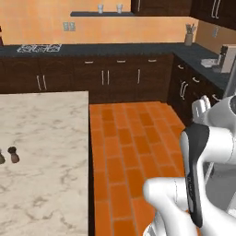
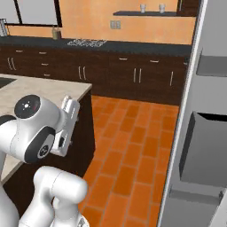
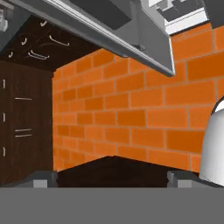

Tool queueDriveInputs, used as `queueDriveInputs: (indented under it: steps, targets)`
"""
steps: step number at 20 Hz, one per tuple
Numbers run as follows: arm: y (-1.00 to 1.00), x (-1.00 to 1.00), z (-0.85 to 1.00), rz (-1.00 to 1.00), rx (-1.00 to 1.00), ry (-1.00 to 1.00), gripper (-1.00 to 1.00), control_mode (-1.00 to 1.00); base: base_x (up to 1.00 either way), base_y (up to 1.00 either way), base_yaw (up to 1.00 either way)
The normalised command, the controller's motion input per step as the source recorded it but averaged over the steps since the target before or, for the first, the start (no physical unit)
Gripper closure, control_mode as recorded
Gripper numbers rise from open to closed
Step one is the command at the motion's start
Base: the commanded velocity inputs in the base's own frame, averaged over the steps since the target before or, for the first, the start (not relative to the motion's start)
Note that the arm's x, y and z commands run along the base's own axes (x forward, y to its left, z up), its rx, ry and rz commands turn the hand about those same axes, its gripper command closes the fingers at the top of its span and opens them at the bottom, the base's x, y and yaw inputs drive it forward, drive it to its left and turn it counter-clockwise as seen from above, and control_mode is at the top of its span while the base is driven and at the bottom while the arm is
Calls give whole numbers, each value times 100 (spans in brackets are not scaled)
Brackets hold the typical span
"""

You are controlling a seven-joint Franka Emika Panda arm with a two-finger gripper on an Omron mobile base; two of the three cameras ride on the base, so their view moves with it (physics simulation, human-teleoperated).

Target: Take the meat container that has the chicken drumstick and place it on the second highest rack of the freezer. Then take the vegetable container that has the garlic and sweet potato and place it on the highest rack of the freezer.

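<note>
Hanging above the orange tile floor with the gripper spread wide and pinching nothing, just open air between the two grey fingertips in the hand view. Looking from there across tiles toward dark cabinets on one side and up at the grey underside of the freezer door along the top, with a sliver of white interior at the top right corner. Standing at the right edge of the right base view as a tall grey panel swung open, with dark grey door bins stacked on its inner face, one large bin at mid height and another higher up. Bending the white arm at the lower right of the left base view, well clear of the marble island on the left. Resting near the left edge of that island, two small dark shakers just beside each other. Running along the back wall, a dark counter over dark cabinets, with a stove at its left end, a utensil holder in the corner and a coffee machine farther right. Sitting on a wall shelf above, two pale cups.
</note>
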Motion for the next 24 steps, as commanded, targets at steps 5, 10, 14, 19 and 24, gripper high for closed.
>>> queueDriveInputs:
  steps: [5, 10, 14, 19, 24]
  targets:
    - [0, 0, 0, 0, 0, 0, -100, 100, 100, 18, -1]
    - [0, 0, 0, 0, 0, 0, -100, 100, 100, 5, -5]
    - [0, 0, 0, 0, 0, 0, -100, 100, 100, 3, -16]
    - [0, 0, 0, 0, 0, 0, -100, 100, 100, 0, -17]
    - [0, 0, 0, 0, 0, 0, -100, 100, 100, 0, -21]
